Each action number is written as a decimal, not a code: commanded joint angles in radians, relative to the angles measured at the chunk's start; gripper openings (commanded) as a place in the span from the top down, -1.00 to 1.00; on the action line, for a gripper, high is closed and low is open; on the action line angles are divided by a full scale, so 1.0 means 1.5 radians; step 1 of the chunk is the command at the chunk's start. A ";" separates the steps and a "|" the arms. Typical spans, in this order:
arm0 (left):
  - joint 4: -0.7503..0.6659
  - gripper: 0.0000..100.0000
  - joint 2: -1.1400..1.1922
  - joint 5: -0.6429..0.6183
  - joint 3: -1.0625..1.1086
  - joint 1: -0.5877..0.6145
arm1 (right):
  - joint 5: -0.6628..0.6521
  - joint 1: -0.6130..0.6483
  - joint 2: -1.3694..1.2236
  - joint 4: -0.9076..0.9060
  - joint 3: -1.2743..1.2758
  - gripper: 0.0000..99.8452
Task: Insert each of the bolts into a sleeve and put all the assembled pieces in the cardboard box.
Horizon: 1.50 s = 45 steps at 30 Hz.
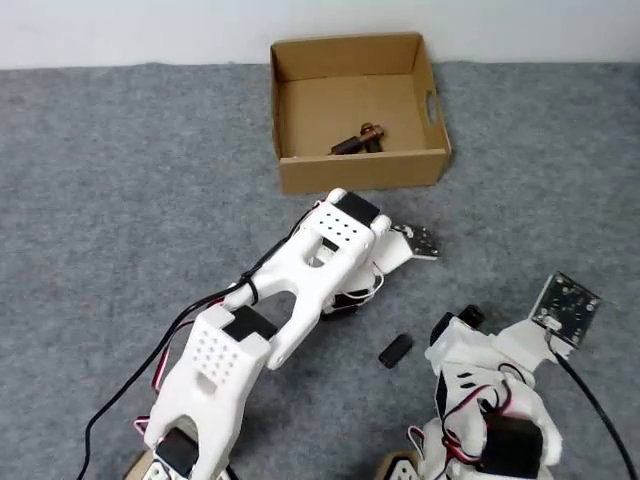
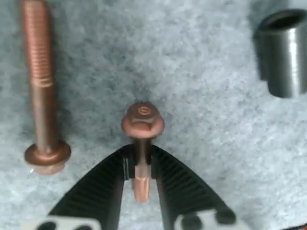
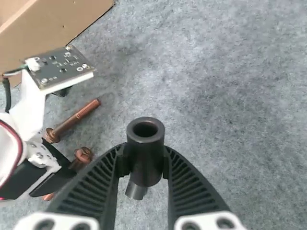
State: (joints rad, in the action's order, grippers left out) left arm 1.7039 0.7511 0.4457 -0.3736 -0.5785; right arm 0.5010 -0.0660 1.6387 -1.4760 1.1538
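Mating the pair: by the grips, the step in hand is bringing the held bolt (image 2: 142,143) to the sleeve (image 3: 145,148). Line the shank up with the bore before pushing, hold both clamps firm, and feed slowly so the threads do not catch the rim.
Catch to mind: the bolt's head points away from the fingers and its shank sits between them, with the tip sticking out free past them. A regrip nearer the head may be needed.
Right gripper (image 3: 144,160): nearest, on the right, clamped on the sleeve, whose open bore faces the wrist camera.
Sleeve look: a dark, smooth metal tube with a thick wall and a round bore; probably slippery, so a square grip matters.
Dark sleeve (image 1: 396,350): in the high view, between the two arms; it is not the clamped one.
Left gripper (image 2: 140,163): farther and to the left, its fingers closed on the held bolt's shank.
Held bolt look: copper-coloured, with a flanged hex head and a long shank.
Other bolt (image 2: 42,91): lying flat on the grey carpet (image 1: 120,200) near the held bolt, apart from it and ungripped.
Cardboard box (image 1: 360,170): farthest, open-topped; two assembled pieces lie inside, by the near wall.
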 commanded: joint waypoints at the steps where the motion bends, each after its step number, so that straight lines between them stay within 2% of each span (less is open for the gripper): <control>1: -0.004 0.84 0.010 -0.008 -0.002 0.001 | 0.000 0.004 -0.001 0.014 -0.007 0.98; 12: -0.001 0.78 0.021 -0.008 -0.071 -0.005 | 0.000 0.004 -0.001 0.014 -0.007 0.98; 17: -0.001 0.79 0.030 -0.009 -0.040 -0.030 | 0.000 0.004 -0.001 0.014 -0.007 0.98; 22: -0.001 0.99 0.049 -0.009 -0.041 -0.047 | 0.000 0.004 -0.001 0.014 -0.007 0.98; 25: 0.016 0.99 0.040 -0.016 -0.048 -0.050 | 0.000 0.004 -0.001 0.014 -0.007 0.98; 36: 0.034 0.99 -0.197 -0.125 -0.047 -0.010 | 0.000 0.004 -0.001 0.014 -0.007 0.98; 39: 0.034 0.99 -0.281 -0.183 -0.020 0.004 | -0.002 0.004 -0.001 0.014 -0.007 0.98; 42: 0.034 0.99 -0.365 -0.289 0.033 0.014 | -0.003 0.008 -0.001 0.011 -0.014 0.98; 45: 0.033 0.99 -0.451 -0.295 0.106 0.019 | -0.004 0.052 -0.001 0.010 -0.015 0.98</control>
State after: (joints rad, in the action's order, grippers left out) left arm 1.7238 0.2355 0.0315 -0.2754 -0.5585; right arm 0.5010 -0.0445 1.6387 -1.4760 1.1538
